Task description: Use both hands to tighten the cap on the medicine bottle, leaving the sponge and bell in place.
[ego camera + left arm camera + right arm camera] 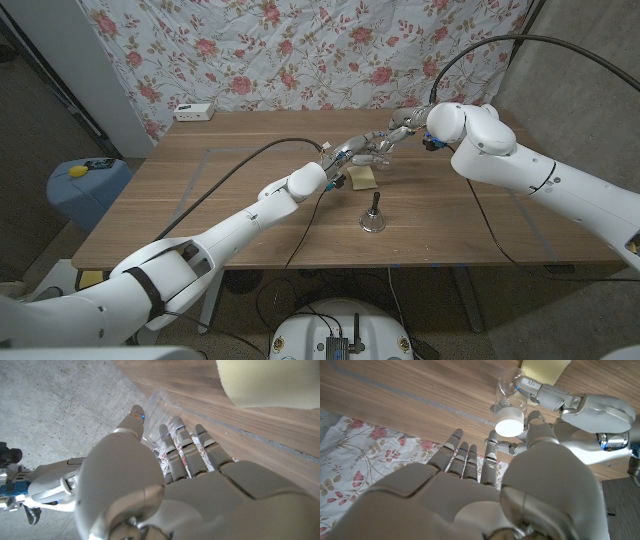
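We see a wooden tabletop with a faint taped rectangle marked on it, standing on a grey concrete floor. Behind it hangs a floral cloth, and a small white box sits at the tabletop's far left edge. A blue stool with a yellow object on it stands to the left of the tabletop. Black cables run along both arms and across the wood.

Near the middle of the tabletop stands a small bell with a dark handle, upright, well apart from both hands. A yellow sponge lies just beyond it, close beside our left hand; in the left wrist view the sponge shows as a pale block on the wood.

Our left hand grips the clear medicine bottle, its fingers wrapped round the body; the bottle shows faintly past the fingers in the left wrist view. Our right hand reaches in from the far side, its fingers spread and close beside the white cap. We cannot tell whether they touch the cap. The bottle sits between the two hands, just behind the sponge, tilted rather than upright.
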You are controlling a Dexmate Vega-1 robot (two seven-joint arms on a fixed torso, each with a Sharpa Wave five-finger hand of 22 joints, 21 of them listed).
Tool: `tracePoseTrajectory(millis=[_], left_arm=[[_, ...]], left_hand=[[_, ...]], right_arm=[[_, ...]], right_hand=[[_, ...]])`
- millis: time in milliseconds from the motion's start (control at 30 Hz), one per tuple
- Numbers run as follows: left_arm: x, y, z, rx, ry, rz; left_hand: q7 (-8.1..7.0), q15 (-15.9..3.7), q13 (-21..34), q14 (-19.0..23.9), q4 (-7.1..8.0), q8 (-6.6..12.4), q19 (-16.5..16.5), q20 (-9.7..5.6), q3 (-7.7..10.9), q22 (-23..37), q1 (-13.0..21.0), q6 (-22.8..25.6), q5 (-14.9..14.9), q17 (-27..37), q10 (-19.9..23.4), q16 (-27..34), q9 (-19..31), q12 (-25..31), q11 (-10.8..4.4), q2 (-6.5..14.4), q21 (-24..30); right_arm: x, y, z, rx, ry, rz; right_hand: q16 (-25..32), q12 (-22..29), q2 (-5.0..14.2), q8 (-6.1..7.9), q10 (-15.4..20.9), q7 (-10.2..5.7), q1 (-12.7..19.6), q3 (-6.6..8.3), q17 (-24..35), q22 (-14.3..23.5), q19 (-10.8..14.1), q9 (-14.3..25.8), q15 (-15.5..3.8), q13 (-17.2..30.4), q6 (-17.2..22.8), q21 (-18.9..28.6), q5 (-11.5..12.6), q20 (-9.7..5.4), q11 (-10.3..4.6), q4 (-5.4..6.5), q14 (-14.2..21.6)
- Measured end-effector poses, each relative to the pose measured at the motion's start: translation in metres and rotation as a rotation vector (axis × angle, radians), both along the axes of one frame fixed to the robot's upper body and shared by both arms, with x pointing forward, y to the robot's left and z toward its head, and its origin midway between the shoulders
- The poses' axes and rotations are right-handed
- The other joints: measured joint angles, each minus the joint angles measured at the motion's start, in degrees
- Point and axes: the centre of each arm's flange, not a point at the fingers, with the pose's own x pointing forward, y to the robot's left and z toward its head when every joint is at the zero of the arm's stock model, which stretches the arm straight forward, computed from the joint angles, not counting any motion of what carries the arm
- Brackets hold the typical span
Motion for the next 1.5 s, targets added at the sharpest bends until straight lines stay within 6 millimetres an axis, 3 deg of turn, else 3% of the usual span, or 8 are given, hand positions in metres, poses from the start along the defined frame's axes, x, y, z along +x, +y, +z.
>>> tracePoseTrajectory(millis=[200,533,1500], left_arm=[[0.0000,-0.0004,-0.0003,0.002,0.000,0.000],[-0.0011,-0.0009,-0.0006,0.002,-0.002,0.000],[-0.0008,0.0003,-0.0028,-0.001,0.003,0.004]], left_hand=[[0.00,0.00,0.00,0.00,0.00,0.00,0.00,0.00,0.00,0.00,0.00,0.00,-0.11,0.00,0.00,0.00,0.00,0.00,0.00,-0.01,0.00],[0.01,0.00,0.00,0.00,0.01,0.00,0.00,0.00,0.00,0.00,0.00,0.00,-0.15,0.00,-0.01,0.00,0.00,0.00,-0.01,-0.02,0.00],[-0.01,0.00,-0.01,0.00,-0.23,0.00,-0.31,-0.32,0.23,0.00,-0.42,0.02,0.02,0.00,-0.11,0.00,0.00,0.22,-0.11,-0.39,0.00]], right_arm=[[0.0008,-0.0009,0.0003,-0.001,0.003,-0.002],[0.0031,-0.0021,-0.0002,-0.003,0.010,-0.005],[0.0056,-0.0034,-0.0035,0.008,-0.009,-0.032]], right_hand=[[0.42,0.00,0.07,0.45,0.42,-0.74,1.73,0.79,-0.28,0.00,0.28,0.00,-0.50,0.00,1.56,0.44,-0.32,-0.28,-0.41,0.18,0.51],[0.43,0.44,-0.15,0.86,0.93,-0.62,1.95,1.08,-0.27,0.00,0.74,0.01,-1.02,-0.01,3.32,0.44,-0.53,-0.31,-0.93,0.48,1.03],[1.28,1.33,-0.54,4.38,5.35,-1.30,2.01,2.13,-0.12,0.01,4.03,0.69,-2.64,-0.15,12.79,1.05,-1.17,-1.31,-2.04,1.53,4.94]])
